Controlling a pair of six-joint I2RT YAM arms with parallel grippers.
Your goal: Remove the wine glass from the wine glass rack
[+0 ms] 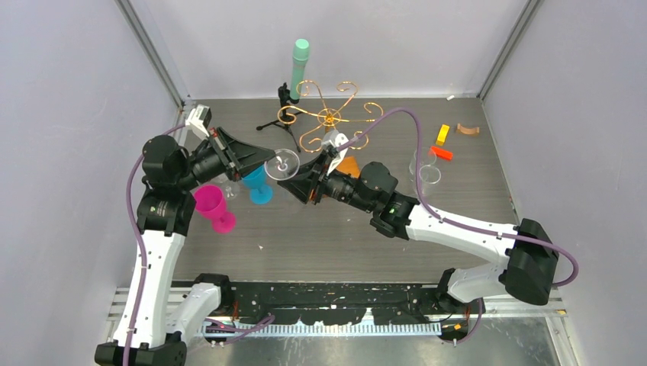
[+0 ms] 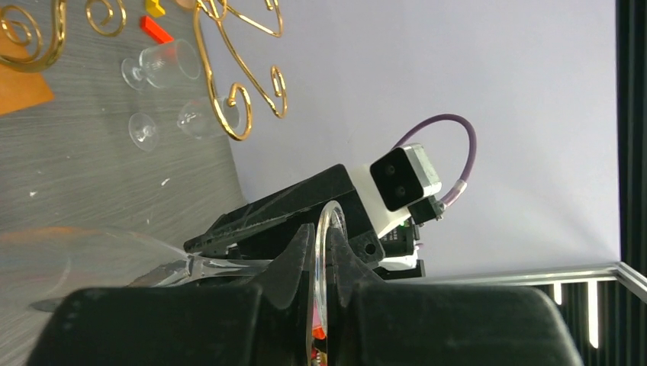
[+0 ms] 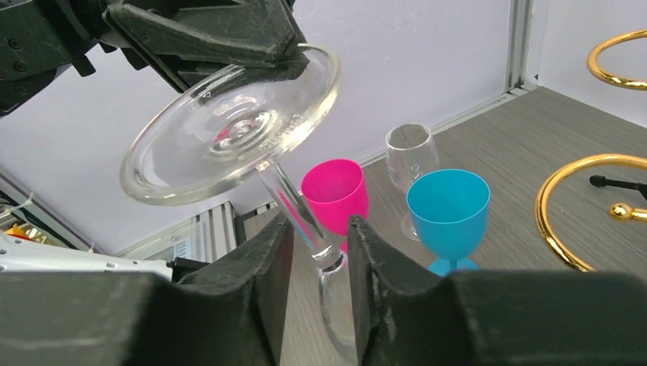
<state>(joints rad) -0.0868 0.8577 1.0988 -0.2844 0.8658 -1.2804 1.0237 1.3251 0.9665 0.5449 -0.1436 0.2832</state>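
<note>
A clear wine glass hangs tilted in the air in front of the gold wire wine glass rack, apart from it. My left gripper is shut on the rim of the glass's round foot, pinched edge-on between its fingers. My right gripper comes from the other side. Its jaws straddle the stem just above the bowl, with a slim gap on each side, so it is open. The foot fills the upper left of the right wrist view. The bowl is mostly hidden.
A pink cup, a blue cup and a clear glass stand below the held glass. Two more clear glasses sit at the right. A black tripod with a green cylinder stands by the rack. Small coloured blocks lie back right.
</note>
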